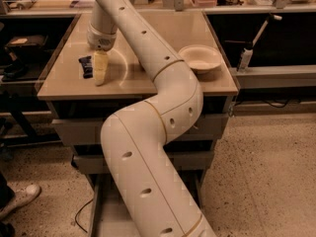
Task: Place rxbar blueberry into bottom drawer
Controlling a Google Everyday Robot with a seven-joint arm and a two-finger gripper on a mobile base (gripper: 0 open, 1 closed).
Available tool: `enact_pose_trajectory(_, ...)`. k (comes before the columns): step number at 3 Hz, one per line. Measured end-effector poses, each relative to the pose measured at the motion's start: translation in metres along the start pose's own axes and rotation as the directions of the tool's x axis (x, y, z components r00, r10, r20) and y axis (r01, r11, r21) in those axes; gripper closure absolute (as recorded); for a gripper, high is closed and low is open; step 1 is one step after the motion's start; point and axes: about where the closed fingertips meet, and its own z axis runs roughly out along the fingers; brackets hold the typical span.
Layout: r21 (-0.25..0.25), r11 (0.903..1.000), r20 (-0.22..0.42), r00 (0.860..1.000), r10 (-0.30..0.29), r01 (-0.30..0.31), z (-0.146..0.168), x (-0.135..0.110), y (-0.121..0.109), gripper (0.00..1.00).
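On the tabletop (192, 28), near its front edge, my gripper (100, 69) points down just beside the rxbar blueberry (86, 66), a small dark bar lying flat. I cannot tell if my gripper is open or closed. A white bowl (200, 58) sits well apart. Down low, the bottom drawer (107, 217) is pulled out.

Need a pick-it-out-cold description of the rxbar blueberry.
Find the tan cabinet top; near its front corner on the picture's left, the gripper hangs tip-down over the surface. The rxbar blueberry lies flat beside it, toward the edge. It is small, dark and rectangular, unlike the pale bowl across the top.
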Motion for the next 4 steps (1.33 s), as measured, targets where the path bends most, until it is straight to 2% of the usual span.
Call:
enact_pose_trajectory(3, 0.000, 1.0000, 0.000, 1.000, 0.000, 0.000, 0.0000, 0.0000, 0.0000, 0.89)
enact_pose_trajectory(4, 0.000, 1.0000, 0.000, 1.000, 0.000, 0.000, 0.0000, 0.0000, 0.0000, 1.00)
